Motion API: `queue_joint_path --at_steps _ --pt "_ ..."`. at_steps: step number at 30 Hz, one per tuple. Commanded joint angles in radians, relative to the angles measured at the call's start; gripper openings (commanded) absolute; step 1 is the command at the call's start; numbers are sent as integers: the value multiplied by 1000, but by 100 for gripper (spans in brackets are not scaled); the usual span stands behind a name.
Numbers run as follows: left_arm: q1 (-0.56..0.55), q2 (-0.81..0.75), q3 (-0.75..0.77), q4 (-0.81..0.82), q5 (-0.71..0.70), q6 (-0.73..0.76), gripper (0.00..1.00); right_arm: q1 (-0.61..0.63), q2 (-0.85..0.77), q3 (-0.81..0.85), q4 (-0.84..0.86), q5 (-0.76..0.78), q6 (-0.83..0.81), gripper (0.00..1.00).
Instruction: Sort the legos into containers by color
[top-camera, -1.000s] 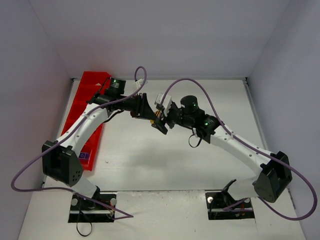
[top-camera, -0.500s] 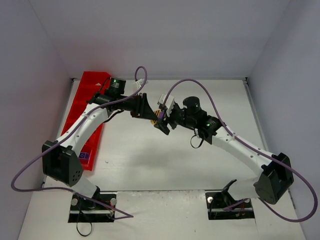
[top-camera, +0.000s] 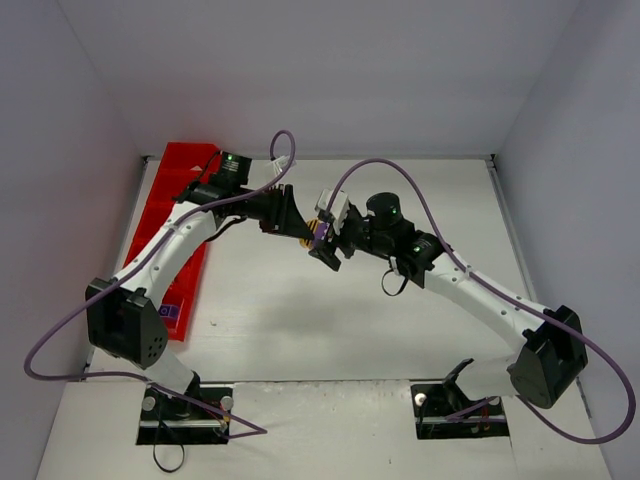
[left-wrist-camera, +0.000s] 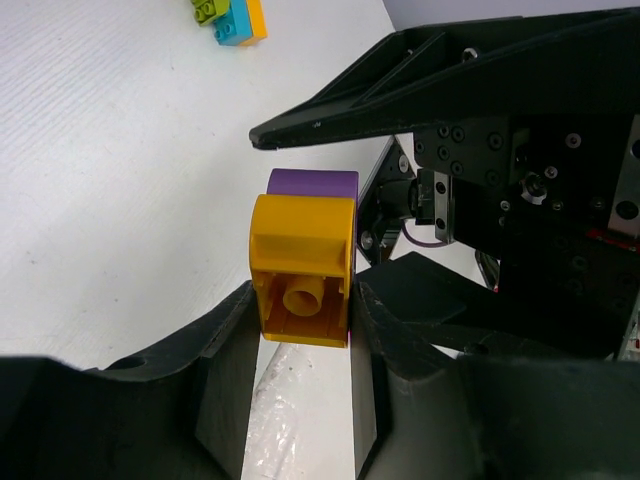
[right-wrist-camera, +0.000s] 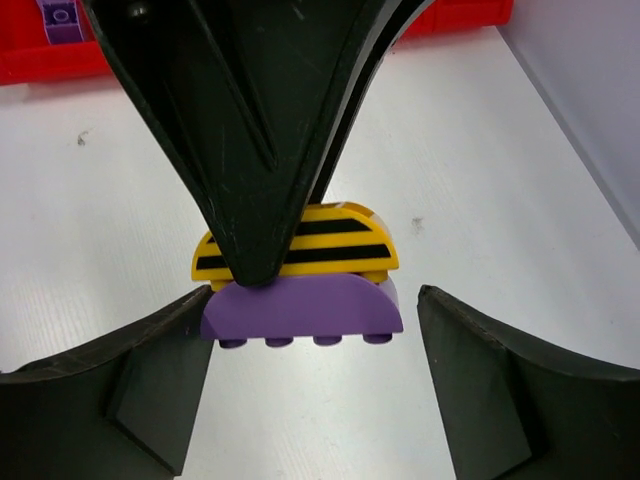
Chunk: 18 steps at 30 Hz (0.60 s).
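My left gripper (left-wrist-camera: 303, 300) is shut on a yellow lego (left-wrist-camera: 300, 270) with a purple lego (left-wrist-camera: 312, 183) stuck to its far side. Both are held above the table, mid-table in the top view (top-camera: 315, 232). In the right wrist view the yellow lego (right-wrist-camera: 330, 240) shows black stripes and the half-round purple lego (right-wrist-camera: 300, 308) sits below it. My right gripper (right-wrist-camera: 313, 295) is open astride the purple lego, with a clear gap on the right side. The red containers tray (top-camera: 175, 200) lies along the left edge.
A purple brick (right-wrist-camera: 58, 18) lies in a compartment of the red tray (right-wrist-camera: 60, 60). A joined lime green, teal and orange cluster (left-wrist-camera: 228, 15) lies on the white table farther off. Both arms meet nose to nose over the table's middle.
The right gripper's jaws have spread wider around the purple lego, and the right arm has edged slightly right. The left gripper keeps its hold on the yellow lego.
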Motion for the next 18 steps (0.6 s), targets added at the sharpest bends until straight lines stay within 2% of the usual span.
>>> queue_joint_path --at_steps 1,18 --pt "16 -11 68 -16 31 48 12 -11 -49 11 35 2 -33 79" --pt "16 7 91 -50 39 72 12 -12 -20 53 35 -12 -39 84"
